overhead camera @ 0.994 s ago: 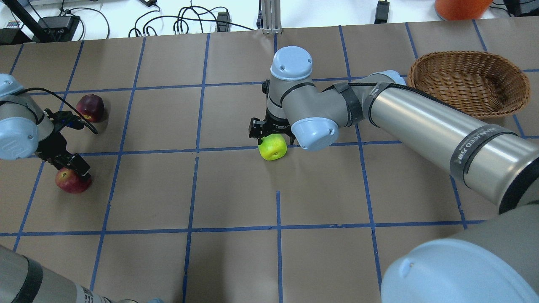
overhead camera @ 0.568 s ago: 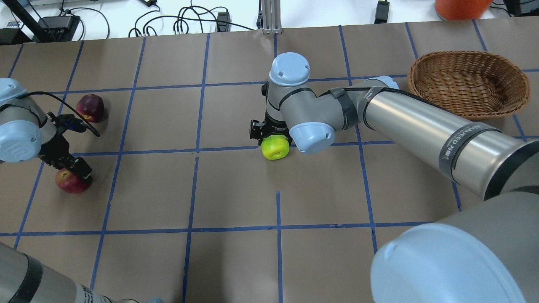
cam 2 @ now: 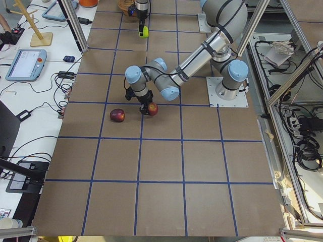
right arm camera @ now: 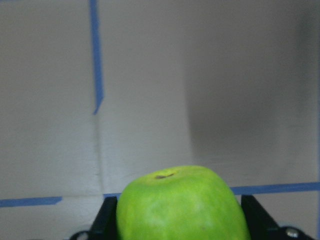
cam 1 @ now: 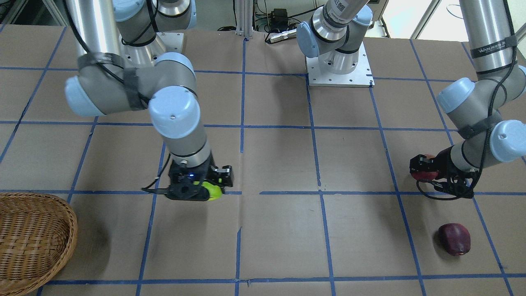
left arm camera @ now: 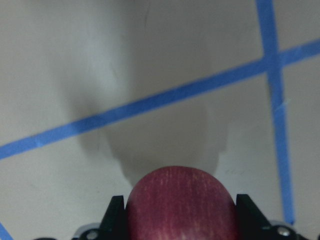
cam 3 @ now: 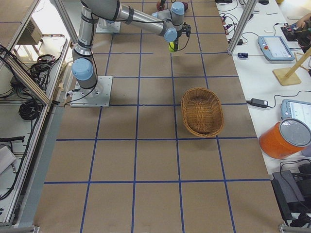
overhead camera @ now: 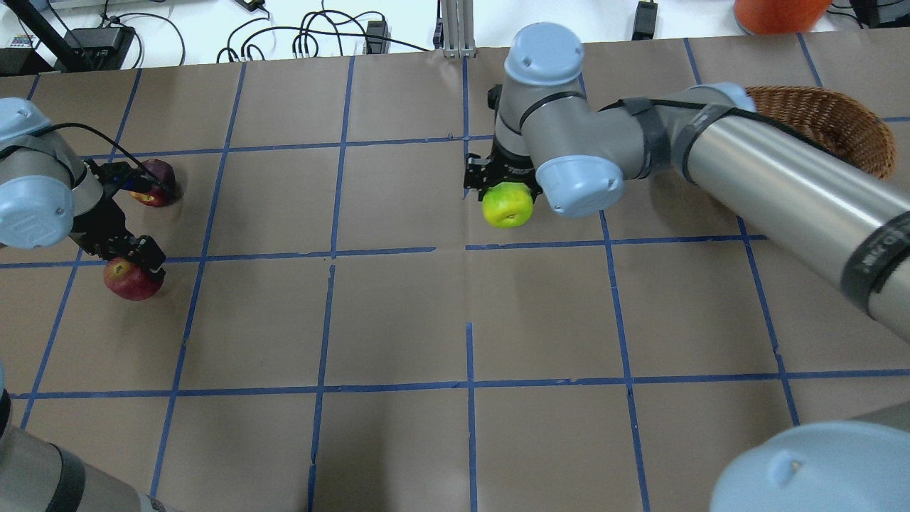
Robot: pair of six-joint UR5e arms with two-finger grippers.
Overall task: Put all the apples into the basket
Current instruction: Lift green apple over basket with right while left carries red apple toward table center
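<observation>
Front-facing: the right gripper (cam 1: 207, 186) is clenched on the yellow-green apple (cam 1: 213, 192), well apart from the wicker basket (cam 1: 37, 242); the maroon apple (cam 1: 454, 239) lies on the table (cam 1: 279, 164). Overhead: the left gripper (overhead camera: 135, 267) grasps the red apple (overhead camera: 126, 282), near the maroon one. Left wrist: fingers (left arm camera: 114, 212) flank the red apple.

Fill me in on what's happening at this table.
Each arm has grabbed an apple. The right gripper is shut on the green apple, and the left gripper is shut on the red apple. Both apples look lifted just off the table. The maroon apple lies untouched on the table near the left arm. The basket holds no apples yet.
</observation>
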